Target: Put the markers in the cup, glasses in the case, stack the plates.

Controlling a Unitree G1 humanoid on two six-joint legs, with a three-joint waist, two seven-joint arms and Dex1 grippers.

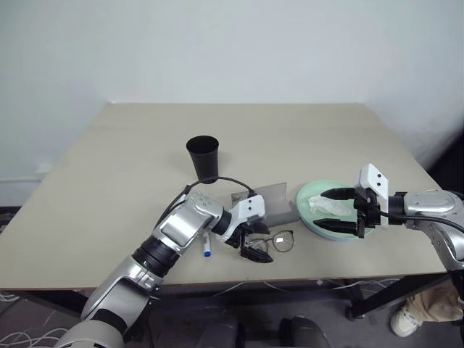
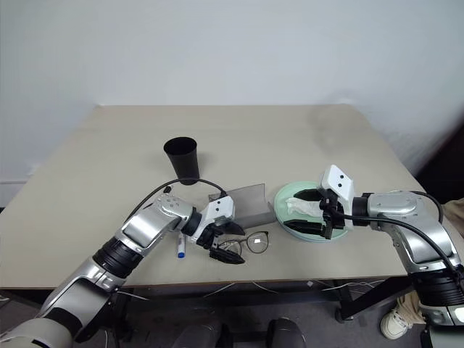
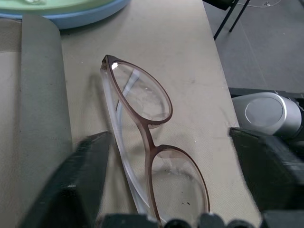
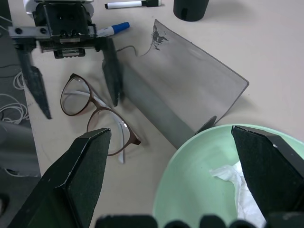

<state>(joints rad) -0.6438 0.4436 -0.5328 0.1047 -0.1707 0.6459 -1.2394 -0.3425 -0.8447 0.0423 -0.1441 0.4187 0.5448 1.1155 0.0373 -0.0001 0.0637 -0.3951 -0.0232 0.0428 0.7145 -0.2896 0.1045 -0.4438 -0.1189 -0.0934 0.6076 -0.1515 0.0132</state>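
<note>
As the left gripper (image 4: 73,76) is straddling the glasses (image 4: 97,111) with jaws spread, an off-centre pinch risks bending the frame or skidding it.

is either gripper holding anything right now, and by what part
Nothing is held. The left gripper straddles the glasses with its fingers apart, not touching them. The right gripper hangs open over the green plate.

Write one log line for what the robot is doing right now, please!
left gripper: open, fingers either side of glasses | right gripper: open over green plate | case: open | markers: on table
</note>
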